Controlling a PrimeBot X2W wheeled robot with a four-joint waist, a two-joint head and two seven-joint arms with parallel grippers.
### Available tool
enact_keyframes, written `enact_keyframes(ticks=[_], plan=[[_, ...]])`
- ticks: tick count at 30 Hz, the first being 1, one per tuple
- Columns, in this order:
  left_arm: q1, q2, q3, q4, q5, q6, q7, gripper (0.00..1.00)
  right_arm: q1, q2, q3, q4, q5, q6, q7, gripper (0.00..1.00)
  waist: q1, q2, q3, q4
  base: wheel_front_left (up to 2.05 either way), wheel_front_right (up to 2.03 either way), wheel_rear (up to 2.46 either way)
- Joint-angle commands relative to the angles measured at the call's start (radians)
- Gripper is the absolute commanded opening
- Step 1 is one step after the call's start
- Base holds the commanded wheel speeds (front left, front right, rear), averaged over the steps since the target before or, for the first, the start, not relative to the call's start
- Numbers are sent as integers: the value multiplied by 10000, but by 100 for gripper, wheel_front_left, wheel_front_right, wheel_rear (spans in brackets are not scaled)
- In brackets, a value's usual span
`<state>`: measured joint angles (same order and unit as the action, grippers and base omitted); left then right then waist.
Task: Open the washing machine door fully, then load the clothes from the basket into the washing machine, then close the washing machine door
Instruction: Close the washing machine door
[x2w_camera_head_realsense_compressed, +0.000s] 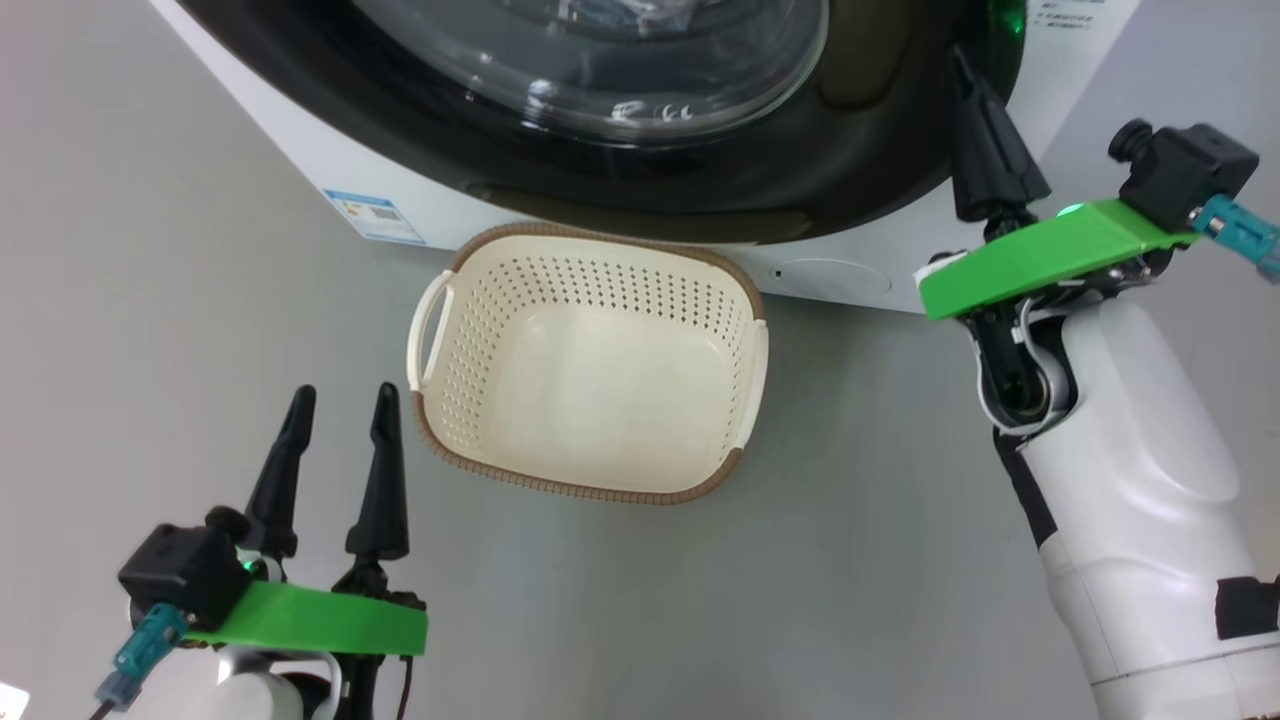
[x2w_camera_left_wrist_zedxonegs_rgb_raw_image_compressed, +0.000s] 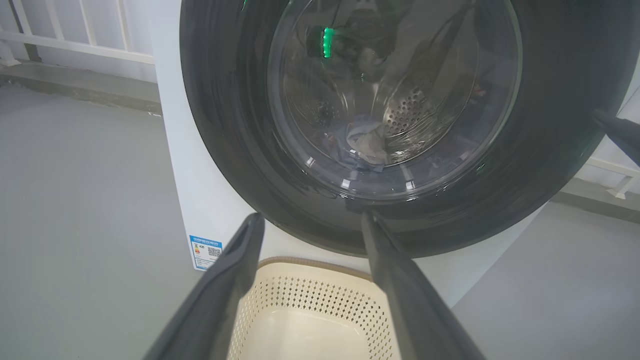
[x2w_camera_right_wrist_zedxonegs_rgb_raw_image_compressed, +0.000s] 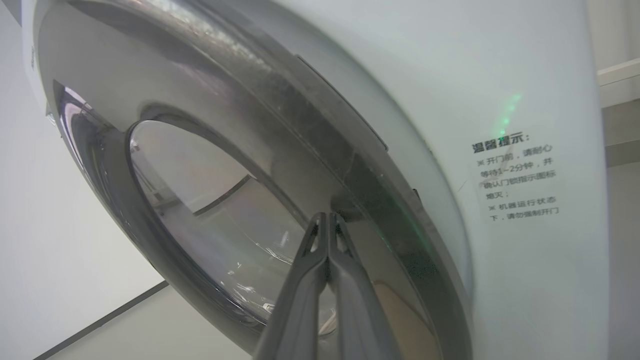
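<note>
The washing machine (x2w_camera_head_realsense_compressed: 340, 160), a white box, stands on a grey floor (x2w_camera_head_realsense_compressed: 150, 350) and takes up the top of the head view. The washing machine door (x2w_camera_head_realsense_compressed: 880, 130), glossy black with a bulging glass window, spans nearly the whole front. In the right wrist view it appears to lie close against the white front.

The basket (x2w_camera_head_realsense_compressed: 560, 485) sits on the floor just before the machine, below the door. Its far rim is close to the machine's base, its cream bottom is in plain view and its 2 handles are at the sides.

In the left wrist view, the clothes (x2w_camera_left_wrist_zedxonegs_rgb_raw_image_compressed: 362, 145) show through the glass as a small crumpled heap of pale blue-grey and whitish fabric, low in the steel drum.

The right gripper (x2w_camera_head_realsense_compressed: 962, 60) reaches up to the door's right edge with its 2 fingers pressed together and nothing between them. Its tips lie at the dark rim, but the pictures do not settle whether they touch it.

The left gripper (x2w_camera_head_realsense_compressed: 344, 392) hangs low, just left of the basket and clear of it. Its 2 fingers are spread wide, hold nothing and point toward the machine.

A small blue label (x2w_camera_head_realsense_compressed: 373, 215) sits at the machine's lower left corner.
</note>
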<state>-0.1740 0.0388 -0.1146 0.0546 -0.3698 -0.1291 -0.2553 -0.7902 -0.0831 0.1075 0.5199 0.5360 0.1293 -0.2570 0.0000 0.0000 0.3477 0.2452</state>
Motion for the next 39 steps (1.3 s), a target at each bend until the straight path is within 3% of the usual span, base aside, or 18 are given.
enact_keyframes(ticks=[1,15,26,29,30,31,39], plan=[[-273,148,279,-305,-49,-15,-65,100,-349,228,57,-176,-216,14,-48,0,0,0,128,107,0,0,0],[-489,200,35,-466,-79,-15,-65,100,-926,295,-661,-105,-580,14,-48,0,0,0,379,241,0,0,0],[-267,267,228,-233,7,-15,-65,100,-99,115,267,-215,-533,14,-48,0,0,0,142,38,0,0,0],[-186,352,282,-103,19,-15,-65,100,280,85,427,-276,-509,14,-48,46,0,0,22,-109,0,0,0],[-165,394,315,-42,30,-15,-65,100,388,76,486,-291,-520,14,-48,84,0,0,-15,-164,0,0,0],[-140,428,360,14,34,-15,-65,100,497,76,548,-306,-517,14,-48,100,0,0,-61,-228,0,0,0],[24,784,599,475,109,-15,-65,100,1564,7,978,-531,-656,14,-48,100,0,0,-566,-716,0,0,0]])
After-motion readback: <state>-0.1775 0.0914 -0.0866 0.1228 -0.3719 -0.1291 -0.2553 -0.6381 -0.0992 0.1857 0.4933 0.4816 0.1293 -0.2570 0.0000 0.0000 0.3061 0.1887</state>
